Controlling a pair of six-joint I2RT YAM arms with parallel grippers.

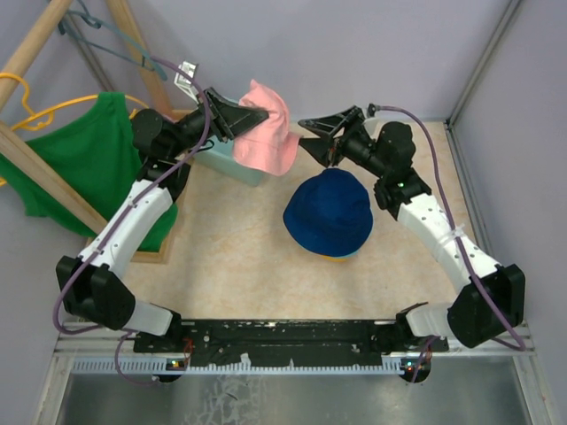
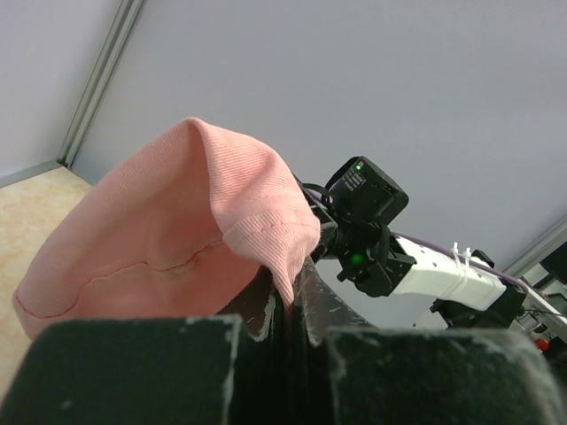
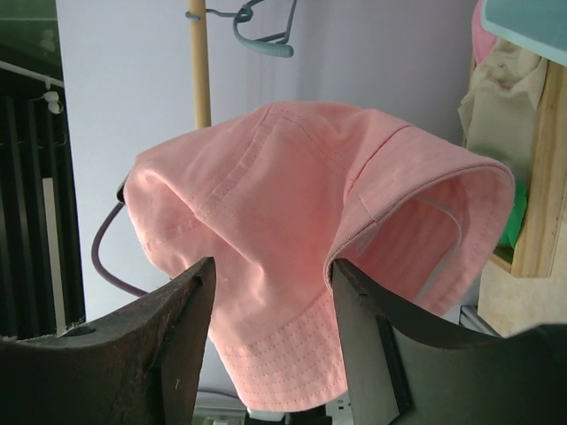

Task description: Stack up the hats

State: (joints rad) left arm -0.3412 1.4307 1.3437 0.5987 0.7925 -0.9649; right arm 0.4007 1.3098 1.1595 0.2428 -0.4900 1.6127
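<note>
We stretch our left arm (image 1: pixel 133 221) toward the far edge of the table (image 1: pixel 230 257), left gripper (image 1: pixel 259 112) raised and pinched tight on the pink hat (image 1: pixel 270 133). Our right arm (image 1: pixel 434 226) bends inward; the right gripper (image 1: pixel 304 135) faces it, jaws parted

Counter (image 1: pixel 239 266): beige, speckled, with walls at 12 and 3 o'clock.
Centre: navy hat (image 1: pixel 330 211), crown up, brim spread round.
At its 6 o'clock edge: a sliver of orange-yellow hat (image 1: pixel 337 258) showing beneath it.
11 o'clock: pale teal box (image 1: pixel 226 162), partly hidden.
9 o'clock edge: wooden frame (image 1: pixel 151 258).
</note>
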